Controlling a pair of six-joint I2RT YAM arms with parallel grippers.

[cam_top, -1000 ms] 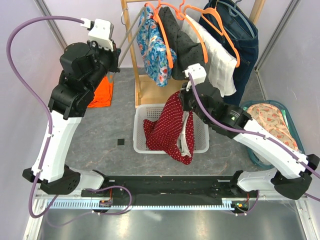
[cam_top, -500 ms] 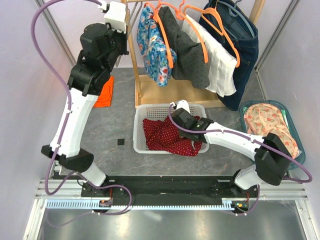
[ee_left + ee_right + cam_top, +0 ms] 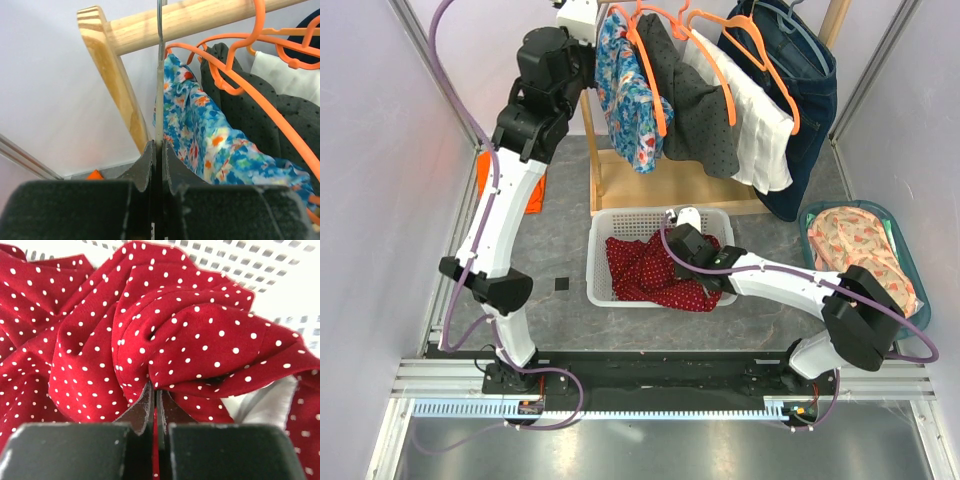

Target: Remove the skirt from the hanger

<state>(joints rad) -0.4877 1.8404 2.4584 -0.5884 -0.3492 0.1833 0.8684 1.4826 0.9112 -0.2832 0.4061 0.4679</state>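
Grey tabletop (image 3: pixel 560 250), pale walls (image 3: pixel 380 120): left claw (image 3: pixel 159 152), 12 o'clock, pinches wire hanger (image 3: pixel 159 80); right claw (image 3: pixel 155 397) clamps skirt (image 3: pixel 175 335) in basket (image 3: pixel 597 250).

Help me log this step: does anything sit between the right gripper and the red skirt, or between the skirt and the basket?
Nothing visible does. The right gripper is shut on a fold of the red skirt, which lies in the white basket. The left gripper pinches the grey hanger up by the wooden rail.
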